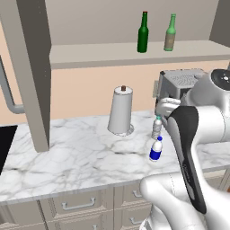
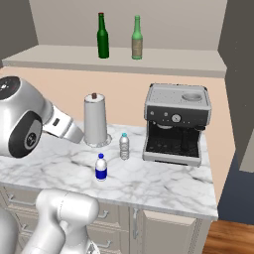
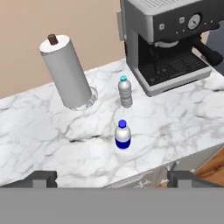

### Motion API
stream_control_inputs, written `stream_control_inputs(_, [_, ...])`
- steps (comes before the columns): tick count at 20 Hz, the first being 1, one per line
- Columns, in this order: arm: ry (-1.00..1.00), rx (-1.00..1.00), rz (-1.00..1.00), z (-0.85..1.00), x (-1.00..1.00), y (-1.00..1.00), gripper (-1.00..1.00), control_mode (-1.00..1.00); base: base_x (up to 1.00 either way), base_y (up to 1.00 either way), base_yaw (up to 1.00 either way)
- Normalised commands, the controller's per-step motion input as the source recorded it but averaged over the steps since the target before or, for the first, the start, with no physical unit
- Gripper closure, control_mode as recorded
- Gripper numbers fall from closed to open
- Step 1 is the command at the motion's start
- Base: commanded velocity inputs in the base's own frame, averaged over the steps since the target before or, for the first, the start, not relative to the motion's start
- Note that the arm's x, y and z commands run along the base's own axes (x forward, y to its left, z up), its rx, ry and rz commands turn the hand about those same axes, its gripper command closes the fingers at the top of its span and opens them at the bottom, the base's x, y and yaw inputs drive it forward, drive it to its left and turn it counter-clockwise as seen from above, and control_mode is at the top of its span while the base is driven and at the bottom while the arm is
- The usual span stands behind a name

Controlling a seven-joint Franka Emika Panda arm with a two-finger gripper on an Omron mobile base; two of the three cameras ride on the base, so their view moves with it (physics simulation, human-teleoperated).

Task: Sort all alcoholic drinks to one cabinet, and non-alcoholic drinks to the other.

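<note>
Lighting's flat and even all round, no glare anywhere. My paper towel roll (image 3: 66, 72) and the blue-labelled bottle (image 3: 123, 134) only drop faint soft shadows on the marble counter (image 3: 52, 131). Everything looks a bit soft, probably low render resolution. No edge warping.

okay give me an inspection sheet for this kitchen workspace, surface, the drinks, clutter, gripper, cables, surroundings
Surface: white marble counter, unbroken, nothing spilled.
Alcoholic drinks: dark green bottle and paler green bottle stand upright, apart, on the open shelf above the counter.
Non-alcoholic drinks: blue-labelled bottle and clear bottle stand upright on the counter, close together, not touching.
Clutter: paper towel roll on its holder; espresso machine to the right.
Gripper: gripper open, holding nothing, above the counter's front edge.
Cables: nothing seen.
Surroundings: drawers under the counter; peach wall behind.
</note>
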Motion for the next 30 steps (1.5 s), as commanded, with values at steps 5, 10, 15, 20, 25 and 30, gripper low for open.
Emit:
stream_control_inputs(5, [0.05,-0.04,0.12,-0.20,-0.03,0.00,-1.00,-1.00,0.00,0.00,0.00])
stream_control_inputs(10, [0.01,-0.10,0.07,-0.16,0.00,0.00,-1.00,-1.00,0.00,0.00,0.00])
stream_control_inputs(15, [0.00,-0.09,0.06,-0.19,0.00,-0.02,-1.00,-1.00,0.00,0.00,0.00])
stream_control_inputs(20, [0.03,-0.01,0.07,-0.09,0.03,-0.17,-1.00,-1.00,0.00,0.00,0.00])
stream_control_inputs(25, [0.03,0.00,0.04,-0.08,0.13,-0.19,-1.00,-1.00,0.00,0.00,0.00])
stream_control_inputs(30, [0.01,0.00,0.03,-0.08,0.21,-0.12,-1.00,-1.00,0.00,0.00,0.00])
